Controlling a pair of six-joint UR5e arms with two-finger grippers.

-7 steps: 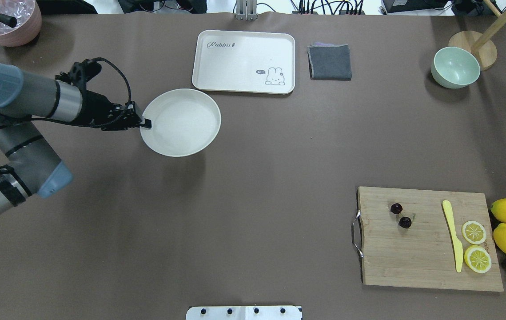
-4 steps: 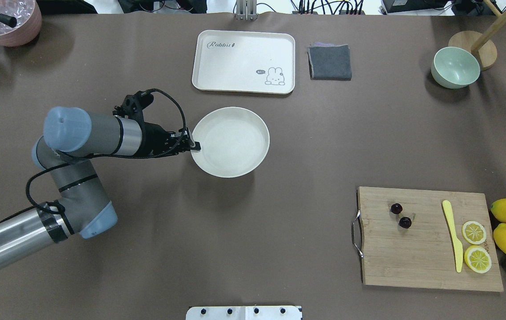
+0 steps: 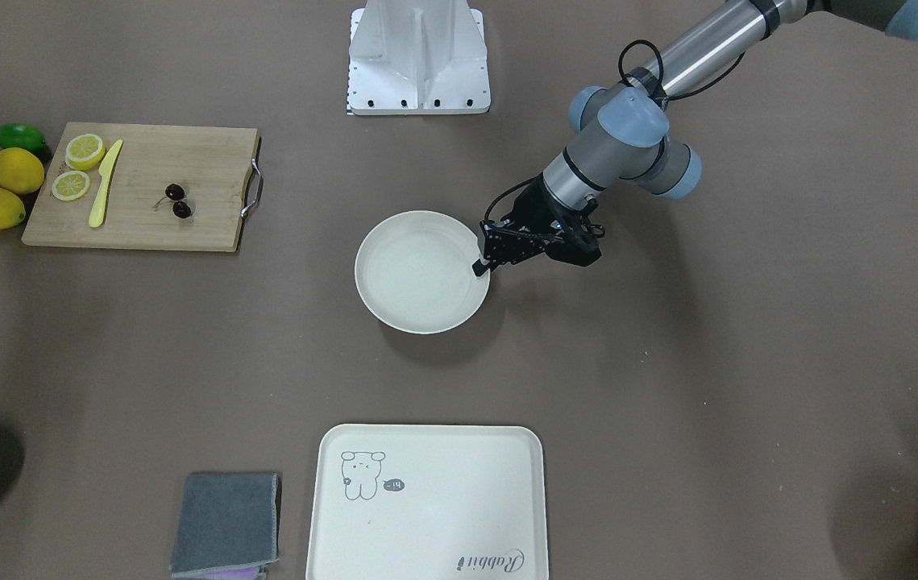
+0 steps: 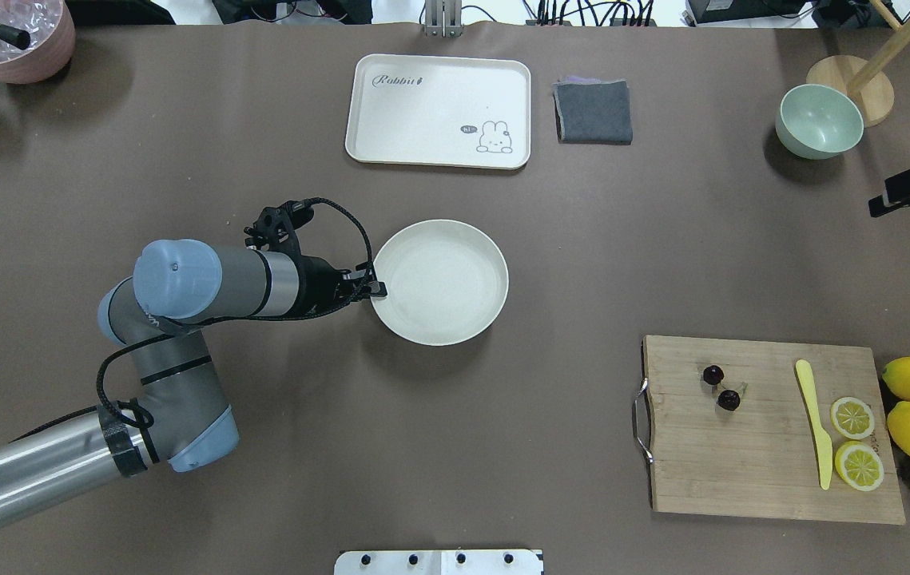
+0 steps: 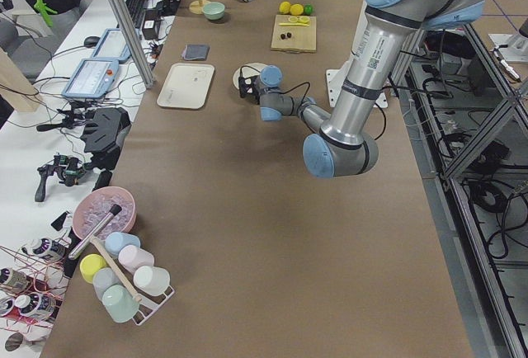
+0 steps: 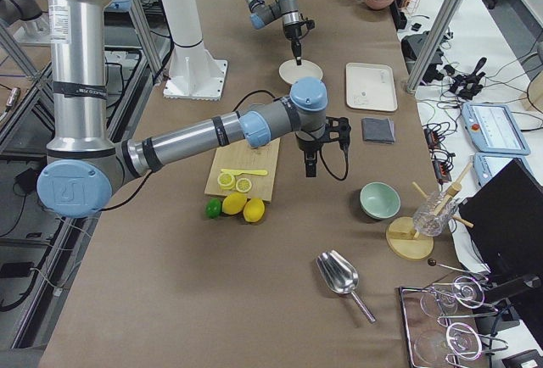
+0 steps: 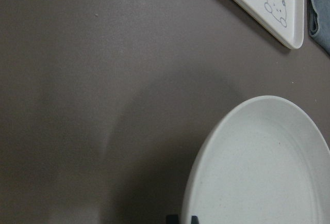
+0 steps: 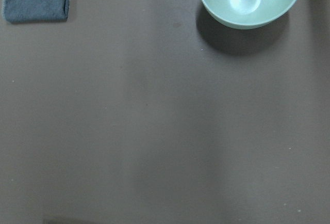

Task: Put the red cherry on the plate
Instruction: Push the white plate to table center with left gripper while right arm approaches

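While the left gripper (image 4: 375,289) is clamped on the left rim of the plate (image 4: 443,279), the cherry (image 4: 729,399) lies left of centre on the cutting board (image 4: 742,479), with a yellow knife (image 4: 818,431) just right of it. The right gripper (image 6: 310,167) is open.

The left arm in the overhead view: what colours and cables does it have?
The left arm has silver and grey tube segments with pale blue joint caps. A black cable loops from the wrist to the small black tool.
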